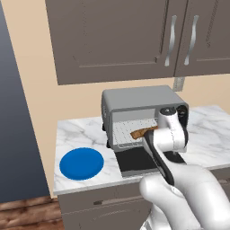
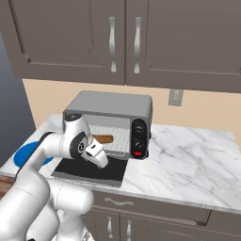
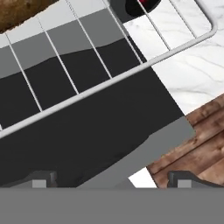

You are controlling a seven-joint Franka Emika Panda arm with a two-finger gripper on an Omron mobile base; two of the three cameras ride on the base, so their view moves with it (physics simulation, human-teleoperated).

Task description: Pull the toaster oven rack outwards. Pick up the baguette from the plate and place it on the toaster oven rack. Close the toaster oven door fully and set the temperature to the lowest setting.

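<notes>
The baguette (image 1: 143, 132) lies on the toaster oven rack (image 1: 130, 133), which is pulled out over the toaster oven door (image 1: 137, 161); the door lies open and flat. The gripper (image 3: 111, 181) hangs above the door's front edge with its jaws wide apart, holding nothing. The blue plate (image 1: 81, 163) sits on the worktop (image 1: 206, 134), left of the toaster oven (image 1: 141, 117).

Boxy grey metal toaster oven (image 1: 137, 99) w/ dark ctrl panel, black knobs, red button (image 2: 138, 153). Silver wire-grid rack (image 3: 94, 85) showing over dark glass door (image 1: 134, 162). Rough brown baguette (image 1: 143, 132). Flat round bright-blue plate (image 1: 81, 163). White grey-veined marble counter (image 2: 188, 162); brown cabinets (image 2: 70, 40).
</notes>
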